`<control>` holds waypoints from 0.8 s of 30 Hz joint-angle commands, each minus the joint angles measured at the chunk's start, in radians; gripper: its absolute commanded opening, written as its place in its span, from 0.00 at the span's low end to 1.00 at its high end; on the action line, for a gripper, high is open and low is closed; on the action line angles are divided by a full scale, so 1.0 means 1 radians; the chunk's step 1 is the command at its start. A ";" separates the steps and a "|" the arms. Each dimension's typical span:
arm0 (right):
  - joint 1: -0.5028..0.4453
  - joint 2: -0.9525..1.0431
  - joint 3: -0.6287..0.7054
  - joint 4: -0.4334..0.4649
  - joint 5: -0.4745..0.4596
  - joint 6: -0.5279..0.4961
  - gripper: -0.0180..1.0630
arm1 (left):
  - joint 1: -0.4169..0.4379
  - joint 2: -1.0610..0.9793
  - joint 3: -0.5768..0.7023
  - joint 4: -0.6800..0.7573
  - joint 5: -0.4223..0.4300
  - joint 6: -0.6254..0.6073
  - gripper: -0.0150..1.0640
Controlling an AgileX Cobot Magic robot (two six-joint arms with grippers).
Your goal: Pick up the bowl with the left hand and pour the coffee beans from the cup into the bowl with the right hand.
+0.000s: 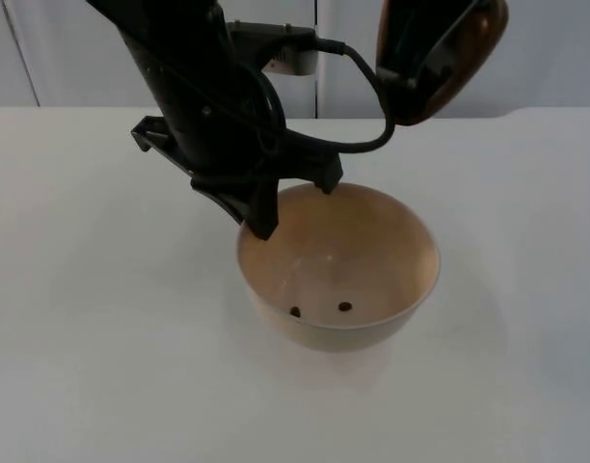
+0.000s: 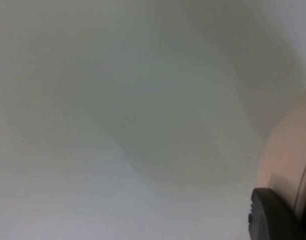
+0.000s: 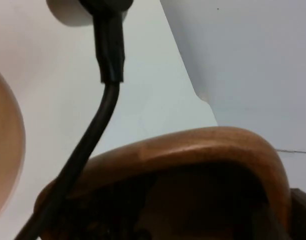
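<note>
Looming closest to the top camera, the left arm is running from the upper left of the frame down to the left gripper, which is pinching the back rim of the bowl, one finger outside and one inside. That grip is probably steadying the bowl under the pour. White table is spreading across the whole frame; the bowl is sitting just right of centre, and whether it is lifted or resting I cannot tell. Wooden cup is hanging tilted at the upper right, above and behind the bowl, presumably tipped for pouring. Right gripper is gripping the cup at its rim. Two coffee beans are lying in the bowl's bottom. Dark beans seem to be sitting inside the cup, so pouring looks barely begun.
</note>
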 commanded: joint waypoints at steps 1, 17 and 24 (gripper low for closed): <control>0.007 0.003 0.002 -0.025 -0.003 -0.011 0.02 | -0.004 -0.004 -0.003 -0.010 -0.013 -0.001 0.01; 0.032 -0.001 0.024 -0.072 -0.003 -0.058 0.02 | -0.004 -0.004 -0.003 -0.008 -0.011 -0.001 0.01; 0.052 -0.011 0.072 -0.116 -0.003 -0.025 0.02 | -0.004 -0.004 -0.003 -0.008 -0.011 -0.001 0.01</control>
